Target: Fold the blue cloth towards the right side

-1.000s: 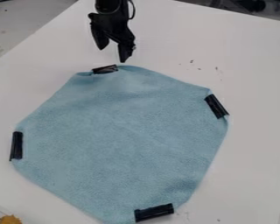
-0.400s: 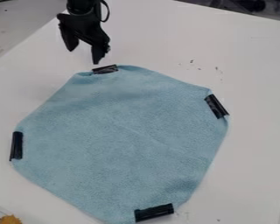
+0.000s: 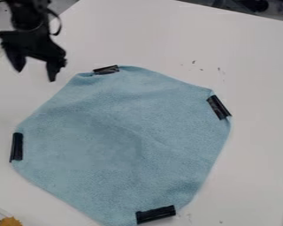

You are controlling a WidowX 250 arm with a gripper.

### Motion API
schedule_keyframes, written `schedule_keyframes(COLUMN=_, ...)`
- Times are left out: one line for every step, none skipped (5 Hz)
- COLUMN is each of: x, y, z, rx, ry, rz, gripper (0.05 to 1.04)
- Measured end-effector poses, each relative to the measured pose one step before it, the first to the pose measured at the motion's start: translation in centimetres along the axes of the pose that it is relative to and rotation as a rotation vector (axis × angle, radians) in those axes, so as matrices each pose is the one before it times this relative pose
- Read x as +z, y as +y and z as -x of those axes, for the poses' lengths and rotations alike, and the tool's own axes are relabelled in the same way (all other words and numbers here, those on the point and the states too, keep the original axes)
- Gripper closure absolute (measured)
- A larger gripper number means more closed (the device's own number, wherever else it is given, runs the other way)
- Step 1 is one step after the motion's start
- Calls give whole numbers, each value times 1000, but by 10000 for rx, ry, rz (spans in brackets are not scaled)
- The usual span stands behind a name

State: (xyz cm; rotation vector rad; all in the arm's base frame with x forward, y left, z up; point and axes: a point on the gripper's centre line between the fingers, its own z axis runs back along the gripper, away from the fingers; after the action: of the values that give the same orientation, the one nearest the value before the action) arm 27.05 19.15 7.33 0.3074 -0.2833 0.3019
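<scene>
From my camera view, I have the black arm coming in at the upper left, its gripper hanging downward with the fingers spread wide, nothing between them. It is up and to the left of the blue cloth — apart from it, not touching.

The cloth lies opened out over the middle of the white table, its outline roughly many-sided. I see faint creases across it and four black strips at its edge: top, right, left and bottom. A yellow-orange thing pokes in at the lower left corner.
</scene>
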Motion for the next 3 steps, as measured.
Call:
schedule_keyframes(x=1469, y=1005, z=4432, rx=1053, ry=259, rz=-136, gripper=84)
schedule_keyframes(x=-94, y=-553, z=3590, rx=952, ry=424, rz=144, gripper=84)
schedule_keyframes(x=-1025, y=99, z=1750, rx=643, ry=248, rz=450, gripper=84)
